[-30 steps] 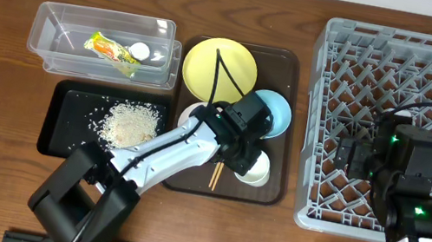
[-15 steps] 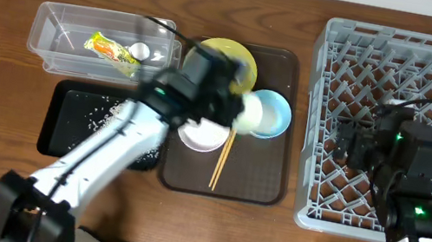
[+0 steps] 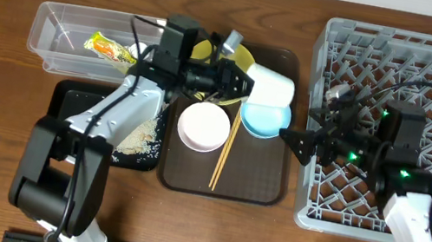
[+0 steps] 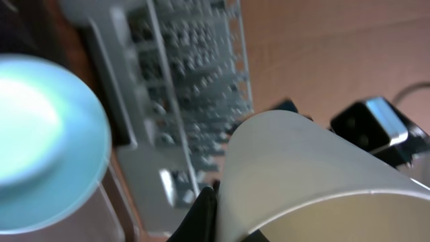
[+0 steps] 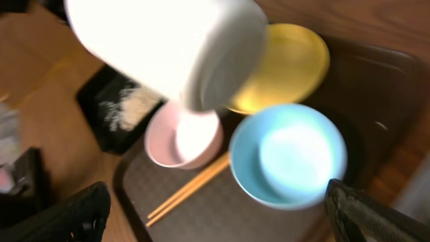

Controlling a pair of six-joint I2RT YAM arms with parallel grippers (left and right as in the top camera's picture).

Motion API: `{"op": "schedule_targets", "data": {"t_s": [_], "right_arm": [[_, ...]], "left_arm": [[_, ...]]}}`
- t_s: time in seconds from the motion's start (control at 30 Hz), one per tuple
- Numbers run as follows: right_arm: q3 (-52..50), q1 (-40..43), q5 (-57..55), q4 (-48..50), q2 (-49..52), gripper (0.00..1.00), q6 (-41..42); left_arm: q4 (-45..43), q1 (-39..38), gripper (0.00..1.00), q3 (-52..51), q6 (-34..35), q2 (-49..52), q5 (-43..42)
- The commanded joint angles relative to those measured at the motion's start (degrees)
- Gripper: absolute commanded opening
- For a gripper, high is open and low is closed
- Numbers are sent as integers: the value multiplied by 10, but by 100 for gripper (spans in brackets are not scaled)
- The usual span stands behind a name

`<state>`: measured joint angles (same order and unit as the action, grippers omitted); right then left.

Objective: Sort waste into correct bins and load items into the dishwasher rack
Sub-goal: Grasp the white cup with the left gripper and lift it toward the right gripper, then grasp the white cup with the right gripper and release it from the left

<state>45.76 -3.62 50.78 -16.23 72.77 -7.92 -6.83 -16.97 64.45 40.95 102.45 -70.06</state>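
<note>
White cup sits in jaws of left gripper.

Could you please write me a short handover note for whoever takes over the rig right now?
Left gripper: shut on the small white cup, held tipped on its side above the brown serving tray, near the dishwasher rack.
Right gripper: open and empty, reaching out past the rack's edge toward the cup; probably a handoff.
Done: wrapper in the clear tub, rice in the black tray.
To do: rack the cup, then the yellow plate, light blue bowl, white bowl and chopsticks, all on the serving tray. No dish visible in the rack.
</note>
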Motion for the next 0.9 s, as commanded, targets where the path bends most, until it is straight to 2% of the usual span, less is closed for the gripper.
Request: {"op": "schedule_targets", "data": {"t_s": [0.0,0.1,0.27,0.47,0.87], "right_arm": [[9,-10,103,45,26,99,-24],[9,-10,141,106,40,99,-24],[9,-10,204,184,52,92,-24],[9,-10,252,198,52,88,-24],[9,-10,253,197,52,81,-24]], "left_arm": [[-6,-10,6,4,33,3,-76],[-6,-15,6,4,38,3,-91],[-6,-28,6,4,40,3,-125],[-6,-33,6,4,45,3,-133],[-13,-37,6,4,79,3,-146]]}}
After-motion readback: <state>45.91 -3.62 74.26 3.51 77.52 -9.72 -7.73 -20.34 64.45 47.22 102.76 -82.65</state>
